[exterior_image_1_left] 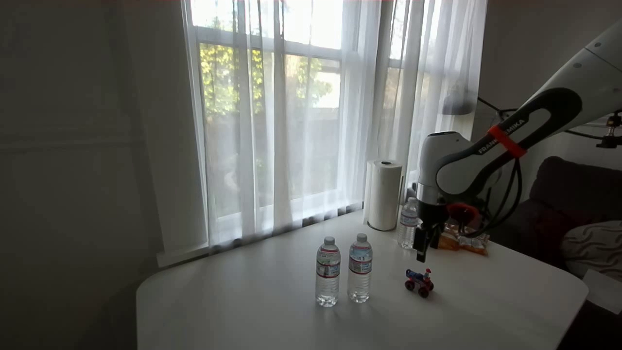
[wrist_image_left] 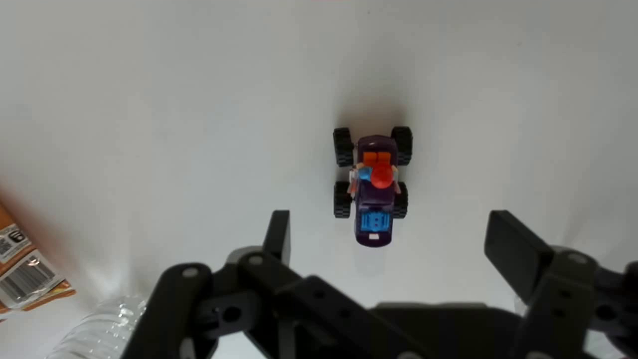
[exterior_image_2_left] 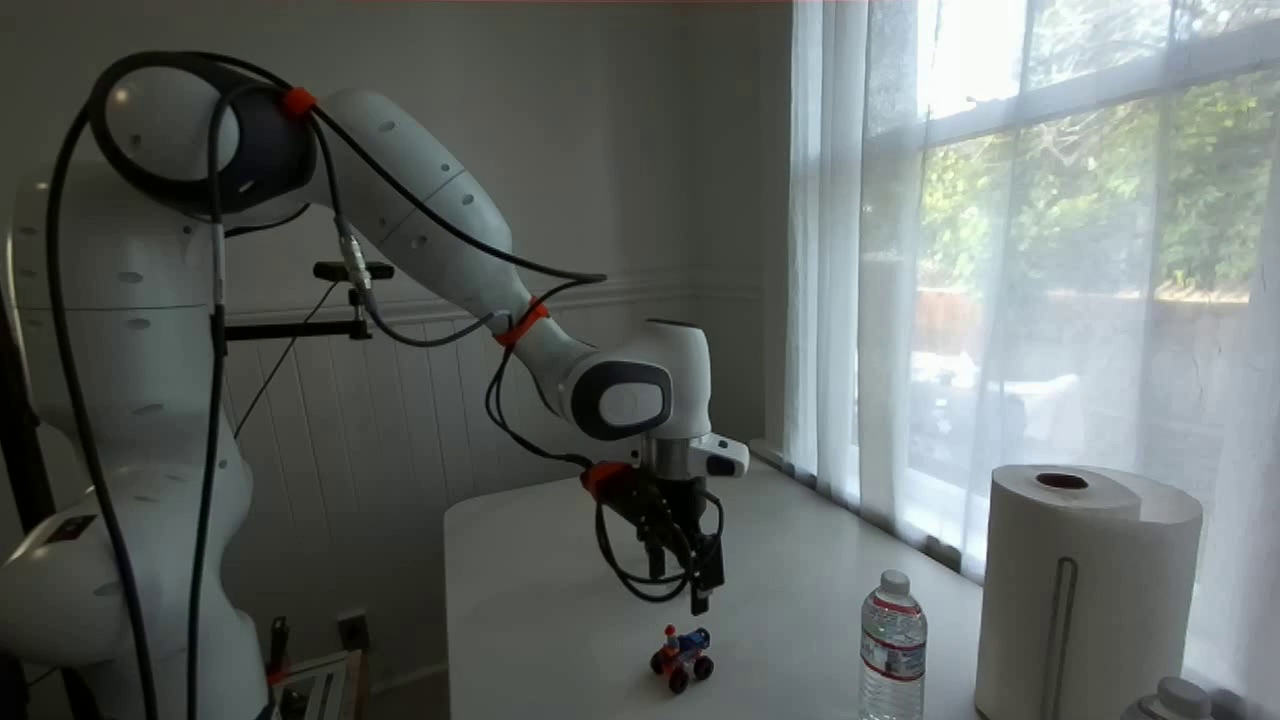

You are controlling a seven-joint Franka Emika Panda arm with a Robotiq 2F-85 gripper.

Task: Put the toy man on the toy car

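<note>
The toy car is dark purple with black wheels, a blue engine piece and an orange seat. It stands on its wheels on the white table and shows in both exterior views. The toy man, with a red cap and blue body, is upright on the car at the seat, and also shows in both exterior views. My gripper is open and empty. It hangs above the table near the car, apart from both toys, as both exterior views show.
Two water bottles stand beside the car. Another bottle stands near the paper towel roll by the window. Orange snack packets lie behind the gripper; one packet shows in the wrist view.
</note>
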